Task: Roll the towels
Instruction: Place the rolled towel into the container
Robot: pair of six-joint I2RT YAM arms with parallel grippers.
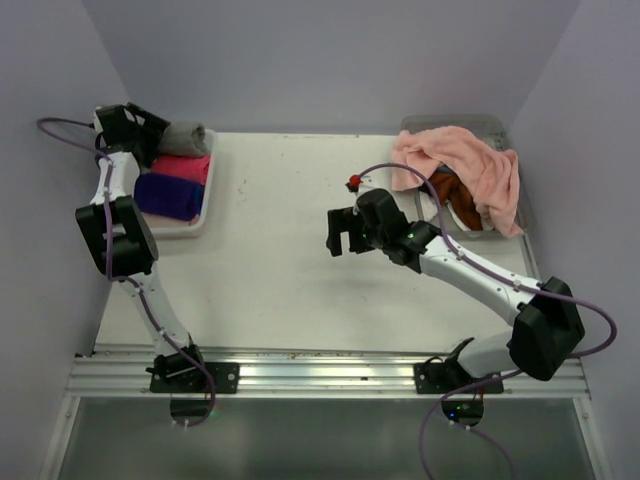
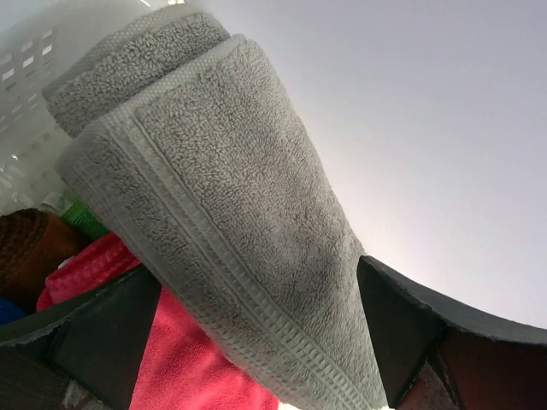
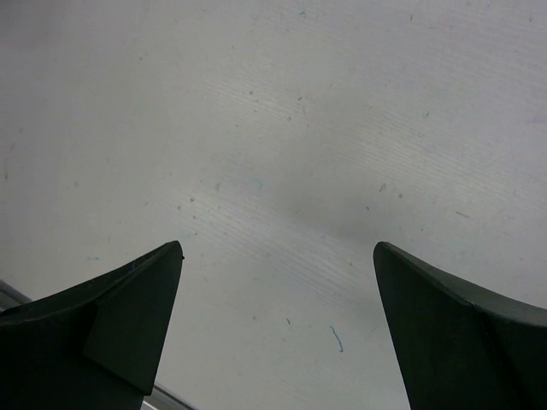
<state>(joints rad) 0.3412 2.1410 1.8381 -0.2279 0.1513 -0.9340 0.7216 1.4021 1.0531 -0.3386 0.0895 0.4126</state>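
A rolled grey towel (image 1: 186, 137) lies at the back of the white tray (image 1: 203, 222), with a rolled hot pink towel (image 1: 182, 167) and a rolled purple towel (image 1: 168, 196) in front of it. My left gripper (image 1: 150, 130) is at the grey roll's left end. In the left wrist view the grey towel (image 2: 214, 188) lies between the wide-apart jaws of the left gripper (image 2: 261, 266); the right finger (image 2: 402, 333) touches it, and hot pink towel (image 2: 179, 359) shows beside the left finger. My right gripper (image 1: 340, 232) (image 3: 278, 248) hangs open over bare table.
A clear bin (image 1: 490, 125) at the back right holds a loose salmon pink towel (image 1: 465, 160) over a rust orange one (image 1: 462, 205). A small red piece (image 1: 352, 183) sits by the right arm's cable. Walls close in on both sides. The tray's slotted white wall (image 2: 26, 77) stands behind the grey roll.
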